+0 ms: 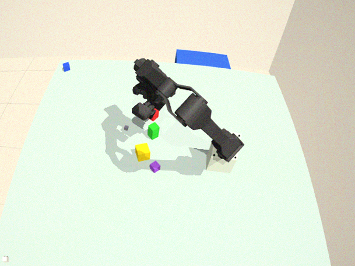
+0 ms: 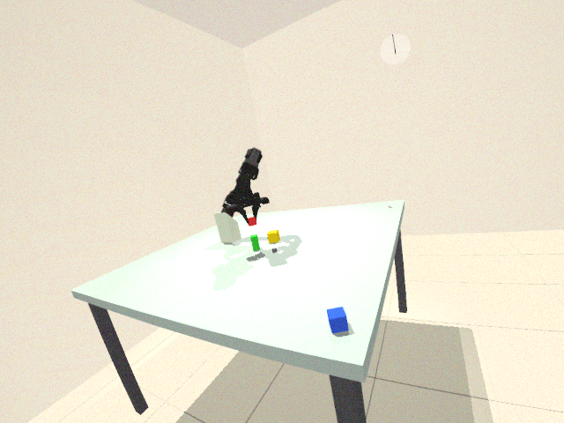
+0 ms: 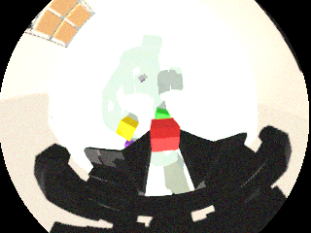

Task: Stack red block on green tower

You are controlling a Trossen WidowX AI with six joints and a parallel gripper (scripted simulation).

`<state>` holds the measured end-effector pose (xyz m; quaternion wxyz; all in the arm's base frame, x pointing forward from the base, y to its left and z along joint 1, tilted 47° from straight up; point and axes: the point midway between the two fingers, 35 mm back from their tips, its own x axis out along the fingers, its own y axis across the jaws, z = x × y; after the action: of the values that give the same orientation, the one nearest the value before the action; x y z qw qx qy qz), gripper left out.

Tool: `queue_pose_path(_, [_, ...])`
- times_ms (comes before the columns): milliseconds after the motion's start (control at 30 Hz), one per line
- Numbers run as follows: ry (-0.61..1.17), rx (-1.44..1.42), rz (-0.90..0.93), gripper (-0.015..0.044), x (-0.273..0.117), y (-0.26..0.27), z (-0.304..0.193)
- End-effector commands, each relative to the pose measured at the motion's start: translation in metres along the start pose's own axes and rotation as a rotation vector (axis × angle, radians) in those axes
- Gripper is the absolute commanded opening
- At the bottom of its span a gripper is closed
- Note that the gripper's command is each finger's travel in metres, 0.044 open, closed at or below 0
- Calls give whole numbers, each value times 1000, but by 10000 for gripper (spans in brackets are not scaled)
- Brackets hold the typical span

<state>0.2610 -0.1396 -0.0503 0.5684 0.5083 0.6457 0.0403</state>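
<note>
Red block [image 2: 251,221] clamped in the gripper [image 2: 251,218], aloft above the green tower [image 2: 255,242].

Held off the table [image 2: 291,291] between closed fingers, with a clear gap down to the tower's top in the exterior view; in the wrist view sits just in front of the tower [image 3: 161,115], covering most of it. Tower upright on the table, alone. Yellow block [image 1: 142,151] near the tower, on the side away from the gripper in the top view; purple block [image 1: 154,166] just past the yellow one. Tiny grey cube [image 1: 126,128] beside the tower, in the arm's shadow. White arm base [image 2: 226,228] close behind the tower. Blue block [image 2: 337,319] well apart from the tower, near a table corner.
</note>
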Motion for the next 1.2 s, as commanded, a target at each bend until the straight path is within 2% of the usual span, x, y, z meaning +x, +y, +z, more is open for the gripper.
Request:
queue_pose_path(0, [12,2,3,0,18,-2,-4])
queue_pose_path(233, [12,2,3,0,27,-2,-4])
queue_pose_path(467, [13,2,4,0,52,-2,-7])
queue_pose_path(1167, [13,2,4,0,53,-2,-8])
